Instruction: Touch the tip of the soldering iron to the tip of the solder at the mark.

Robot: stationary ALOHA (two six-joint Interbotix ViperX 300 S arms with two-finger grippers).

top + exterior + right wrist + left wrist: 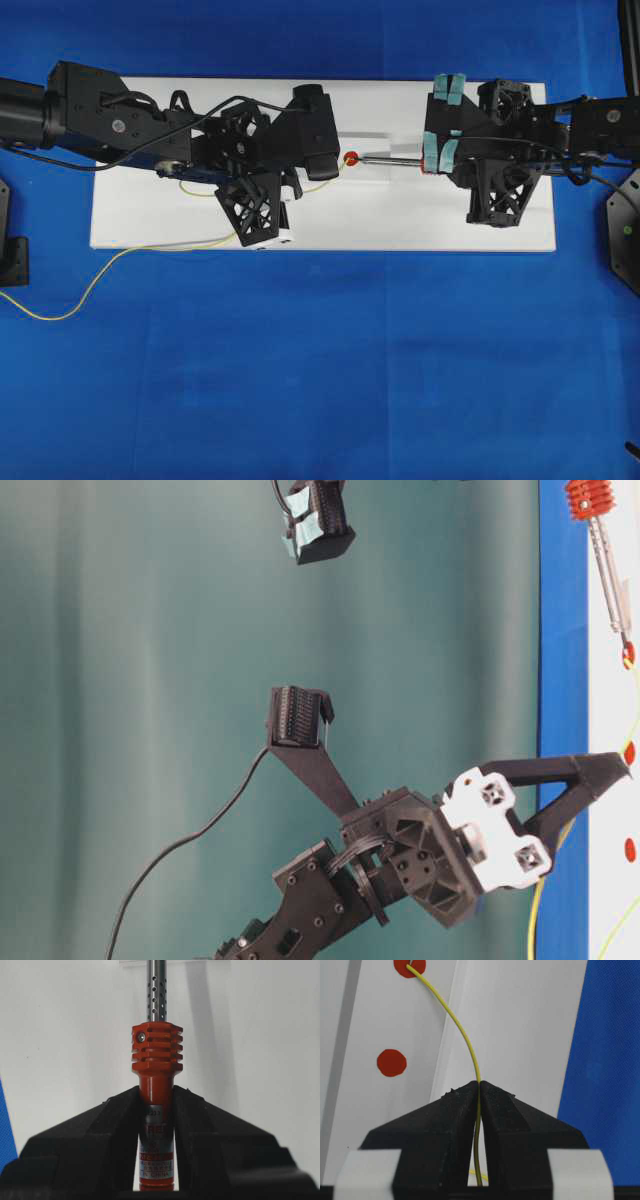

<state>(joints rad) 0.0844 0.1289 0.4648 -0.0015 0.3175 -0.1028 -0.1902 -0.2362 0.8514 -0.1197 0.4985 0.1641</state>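
**Meeting at the red mark**

Gripping the solder (470, 1050), the left gripper (479, 1091) has its jaws pressed together on the thin yellow wire, which arcs ahead of the fingertips to a red mark (409, 967) on the white board (400, 215). The right gripper (157, 1105) is clamped on the soldering iron (156, 1060) at its red handle; its silver rod runs forward from the jaws, its tip at that mark.

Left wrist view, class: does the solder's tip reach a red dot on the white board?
Yes, the solder curves up from the shut left gripper and ends on the top red dot.
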